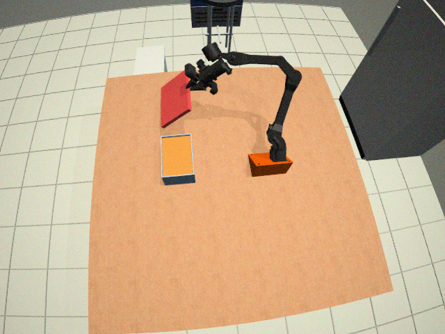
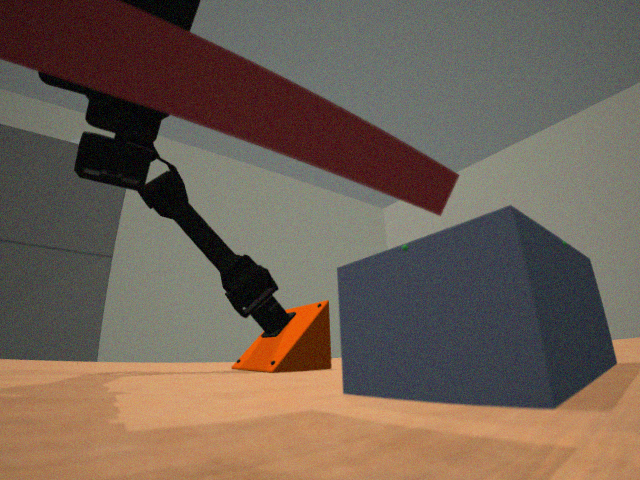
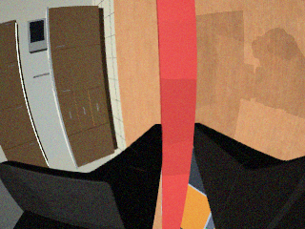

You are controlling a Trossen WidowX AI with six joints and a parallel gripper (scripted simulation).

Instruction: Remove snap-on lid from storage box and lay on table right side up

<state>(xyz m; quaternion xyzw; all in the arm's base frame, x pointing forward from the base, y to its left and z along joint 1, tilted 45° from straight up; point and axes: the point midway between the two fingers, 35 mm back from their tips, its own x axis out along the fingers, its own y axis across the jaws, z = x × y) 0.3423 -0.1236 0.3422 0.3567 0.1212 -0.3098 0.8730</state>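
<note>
The red lid (image 1: 175, 99) (image 2: 310, 129) (image 3: 178, 100) is in the air, tilted, beyond the far end of the box in the top view. My gripper (image 1: 188, 86) (image 3: 177, 130) is shut on the lid's edge, with one finger on each side of it in the wrist view. The blue-grey box (image 1: 179, 179) (image 2: 439, 320) stands upright and open on the table, its orange inside (image 1: 176, 155) showing. A corner of the box also shows below the lid in the wrist view. The lid's underside is mostly hidden.
The wooden table (image 1: 229, 233) (image 2: 206, 449) carries the box and the arm's orange wedge base (image 1: 268, 168) (image 2: 292, 346), which stands to the right of the box in the top view. The table's far edge runs just behind the lid and gripper. A dark cabinet (image 1: 402, 90) stands beyond the right edge.
</note>
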